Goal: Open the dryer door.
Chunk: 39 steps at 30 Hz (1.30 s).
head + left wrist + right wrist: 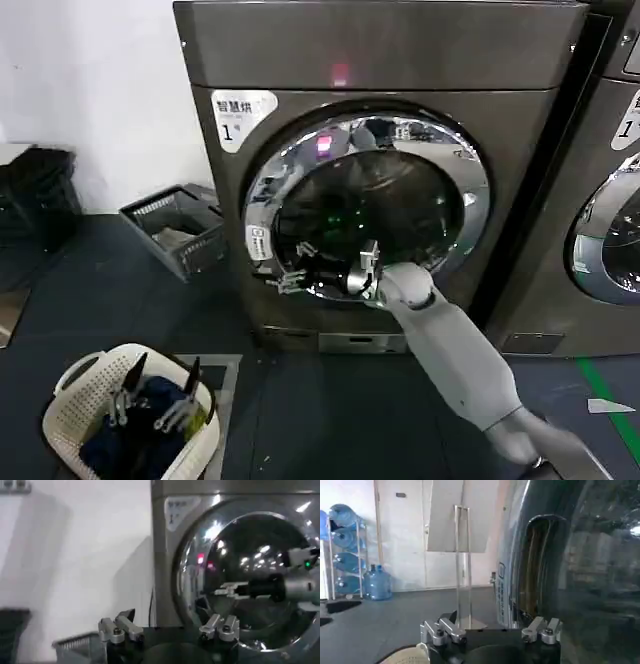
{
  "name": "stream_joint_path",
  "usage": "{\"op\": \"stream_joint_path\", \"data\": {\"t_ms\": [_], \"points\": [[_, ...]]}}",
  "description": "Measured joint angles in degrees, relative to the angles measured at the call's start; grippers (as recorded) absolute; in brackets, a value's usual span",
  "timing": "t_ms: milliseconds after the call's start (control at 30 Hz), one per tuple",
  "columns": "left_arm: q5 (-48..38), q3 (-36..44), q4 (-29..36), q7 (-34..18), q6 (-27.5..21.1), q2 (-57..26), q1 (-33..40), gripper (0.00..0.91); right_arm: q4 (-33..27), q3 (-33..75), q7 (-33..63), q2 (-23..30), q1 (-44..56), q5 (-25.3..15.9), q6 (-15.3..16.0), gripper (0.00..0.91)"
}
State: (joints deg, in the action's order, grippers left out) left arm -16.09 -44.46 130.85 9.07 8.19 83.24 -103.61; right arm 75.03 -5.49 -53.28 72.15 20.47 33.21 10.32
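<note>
nearest the head camera, the left gripper (157, 388) hangs over a white slatted laundry basket (75, 372) of dark blue cloth (150, 440), low and to the left of the dryer (380, 60), with its two dark fingers spread apart and holding nothing. the right gripper (290, 275) reaches from a pale, smooth arm (455, 350) to the lower left part of the dryer door (460, 170), at the chrome ring beside a small white label (256, 243); its thin fingers are parted, and whether they touch the ring cannot be told.

the dryer door sits flat on the dryer's front, a wide mirror-bright chrome ring around dark glass, nearly as wide as the machine. the dryer is dark grey-brown brushed metal, with a white "1" sticker (240, 112) at its upper left and a small pink light (340, 72) above the door.

the left wrist view shows the right gripper (225, 589) side-on against the glass, with a green light on it. the right wrist view shows, close up, the door's curved edge (540, 560) and a dark recess in it, and beyond it open floor, blue water bottles (375, 582) on a rack and a pale board on a stand (462, 515).

left of the dryer the dark floor is open up to a grey crate (180, 235) by the white wall; right of it a second machine (610, 200) stands just beside.
</note>
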Motion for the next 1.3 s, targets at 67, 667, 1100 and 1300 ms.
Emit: {"op": "stream_joint_path", "data": {"t_ms": [67, 667, 1100, 1300], "points": [[-1.38, -1.20, 0.01, -0.31, -2.68, -0.89, 1.12, 0.907, 1.49, 0.02, -1.22, -1.33, 0.77, 1.04, -0.20, 0.907], [-10.75, -4.70, -10.37, -8.53, -2.79, -18.17, 14.11, 0.907, 15.97, 3.22, -16.16, -11.04, 8.46, 5.55, 0.07, 0.907], [-22.35, 4.14, -17.41, 1.06, -0.49, -29.78, 22.13, 0.907, 24.45, 10.58, -27.18, -19.22, 18.70, 7.52, 0.10, 0.907], [-26.34, 10.70, -20.34, 6.91, 1.04, -34.75, 26.58, 0.907, 25.45, 14.42, -30.36, -21.95, 22.16, 9.05, -0.13, 0.907]]}}
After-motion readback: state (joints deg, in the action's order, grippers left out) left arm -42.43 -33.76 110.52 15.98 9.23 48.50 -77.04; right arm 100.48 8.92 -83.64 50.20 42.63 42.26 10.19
